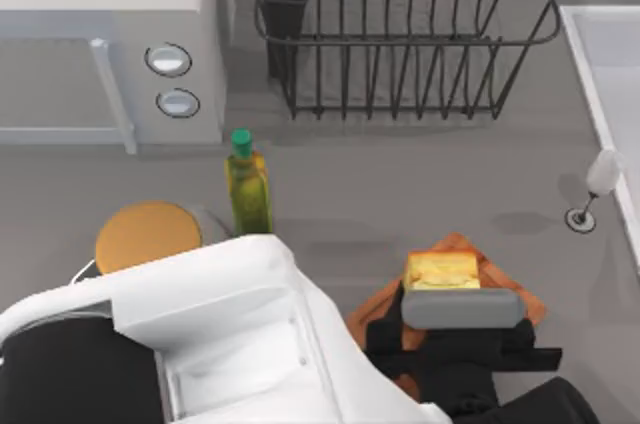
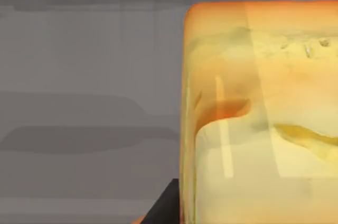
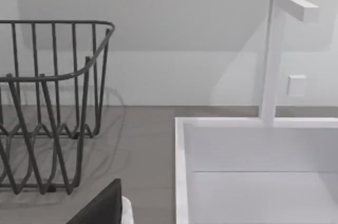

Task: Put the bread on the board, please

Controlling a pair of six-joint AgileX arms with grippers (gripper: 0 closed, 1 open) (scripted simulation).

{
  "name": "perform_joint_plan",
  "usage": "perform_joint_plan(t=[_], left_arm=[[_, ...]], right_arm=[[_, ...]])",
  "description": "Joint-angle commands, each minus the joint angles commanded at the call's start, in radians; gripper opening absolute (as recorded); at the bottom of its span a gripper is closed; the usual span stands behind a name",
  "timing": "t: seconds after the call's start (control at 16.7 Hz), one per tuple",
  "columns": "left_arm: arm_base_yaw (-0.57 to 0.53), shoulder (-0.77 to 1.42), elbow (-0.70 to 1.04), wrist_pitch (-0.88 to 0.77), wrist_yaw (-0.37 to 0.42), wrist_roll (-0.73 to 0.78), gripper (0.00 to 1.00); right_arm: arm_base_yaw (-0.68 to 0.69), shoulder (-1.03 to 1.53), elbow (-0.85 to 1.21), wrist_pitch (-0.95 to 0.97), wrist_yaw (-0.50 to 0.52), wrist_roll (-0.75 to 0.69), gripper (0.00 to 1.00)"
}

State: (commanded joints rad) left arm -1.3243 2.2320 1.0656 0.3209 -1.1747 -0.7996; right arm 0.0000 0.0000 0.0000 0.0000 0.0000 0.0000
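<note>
We see our left gripper (image 1: 445, 296) over the board (image 1: 380, 309), with the bread (image 1: 440, 269) at its fingertips; its grip we cannot tell.

The bread (image 1: 441, 270) looks soft and porous on its pale yellow face, with a smoother, slightly shiny orange-brown crust. Under it, the board (image 1: 520, 306) reads as reddish-brown wood with a matt finish. The dish rack (image 1: 400, 34) is thin dark wire, looks like coated metal, no real shine. The oil bottle (image 1: 248, 189) is glossy see-through yellow-green, glass or plastic, with a green plastic-looking cap. The round scale plate (image 1: 148, 234) is flat matt tan. The countertop (image 1: 400, 184) is smooth matt grey, and the sink (image 3: 253, 171) is smooth plain white.
</note>
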Motion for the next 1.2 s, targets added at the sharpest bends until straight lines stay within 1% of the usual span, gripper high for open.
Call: perform_joint_plan(t=[0.18,0.96,1.02,1.2], left_arm=[[0.000,0.000,0.000,0.000,0.000,0.000,0.00],[0.000,0.000,0.000,0.000,0.000,0.000,0.98],[0.000,0.000,0.000,0.000,0.000,0.000,1.00],[0.000,0.000,0.000,0.000,0.000,0.000,1.00]], right_arm=[[0.000,0.000,0.000,0.000,0.000,0.000,1.00],[0.000,0.000,0.000,0.000,0.000,0.000,1.00],[0.000,0.000,0.000,0.000,0.000,0.000,1.00],[0.000,0.000,0.000,0.000,0.000,0.000,1.00]])
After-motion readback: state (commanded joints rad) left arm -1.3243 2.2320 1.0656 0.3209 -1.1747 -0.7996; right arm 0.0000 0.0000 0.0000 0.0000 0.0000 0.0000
